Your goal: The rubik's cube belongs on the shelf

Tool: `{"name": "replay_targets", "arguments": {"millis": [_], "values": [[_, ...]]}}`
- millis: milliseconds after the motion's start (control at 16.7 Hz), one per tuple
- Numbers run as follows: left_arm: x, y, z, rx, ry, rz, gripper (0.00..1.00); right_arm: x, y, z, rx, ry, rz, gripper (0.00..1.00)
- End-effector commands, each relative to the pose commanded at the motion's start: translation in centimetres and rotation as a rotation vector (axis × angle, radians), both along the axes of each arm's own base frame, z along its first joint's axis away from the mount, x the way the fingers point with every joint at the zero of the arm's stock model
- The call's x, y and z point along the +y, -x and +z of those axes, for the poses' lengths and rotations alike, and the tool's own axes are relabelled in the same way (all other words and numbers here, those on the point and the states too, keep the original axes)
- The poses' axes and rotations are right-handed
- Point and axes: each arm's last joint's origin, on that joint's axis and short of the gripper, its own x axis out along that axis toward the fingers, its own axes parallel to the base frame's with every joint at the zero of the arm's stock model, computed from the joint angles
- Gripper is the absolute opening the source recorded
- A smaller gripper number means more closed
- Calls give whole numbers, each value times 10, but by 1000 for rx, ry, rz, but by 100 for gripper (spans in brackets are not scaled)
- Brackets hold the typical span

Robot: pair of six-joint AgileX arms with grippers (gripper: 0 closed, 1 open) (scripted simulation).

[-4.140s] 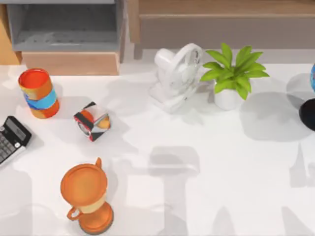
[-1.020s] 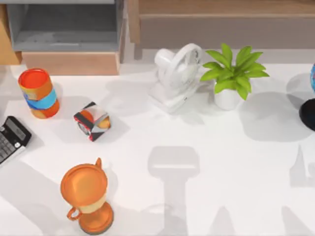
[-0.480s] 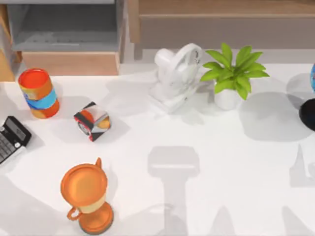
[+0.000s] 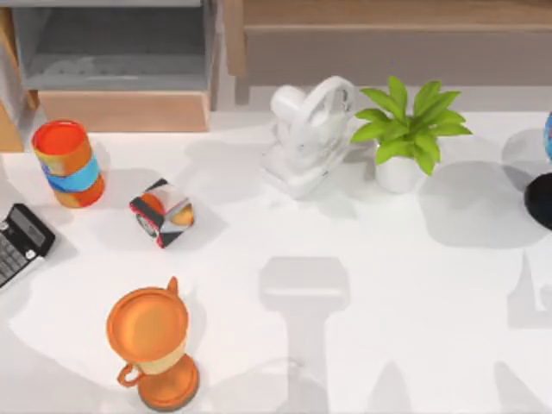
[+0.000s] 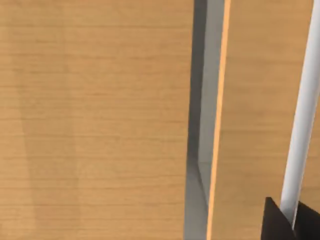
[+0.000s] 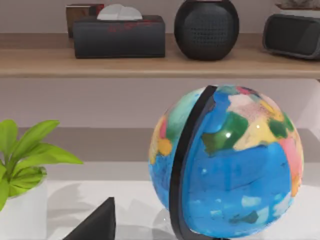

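Along the far edge of the tabletop [image 4: 371,250], toward the top view's right, runs the shelf [image 4: 388,13], bearing a black tissue box [image 6: 119,36] and a round speaker [image 6: 206,29]. The right end effector [image 6: 97,222] hangs near a globe [image 6: 230,160]. The left end effector [image 5: 280,224] faces wooden panels [image 5: 95,120]. I cannot tell for either whether it is apart or together.

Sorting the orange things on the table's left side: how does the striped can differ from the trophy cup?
The can is a plain cylinder with a blue band, while the trophy cup has a wide bowl, side handles and a round base. The can stands near the calculator toward the back; the trophy cup stands nearer the front edge. Both are mostly orange and upright.
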Motion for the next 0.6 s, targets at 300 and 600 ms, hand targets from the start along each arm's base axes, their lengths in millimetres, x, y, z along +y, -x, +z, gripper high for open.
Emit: {"name": "replay_targets", "arguments": {"millis": [300,600], "values": [[-4,46,-10,39,25,5,0,0,0,0,0,0,0,100],[-3,51,-4,16,8,-1,0,0,0,0,0,0,0,100]]}}
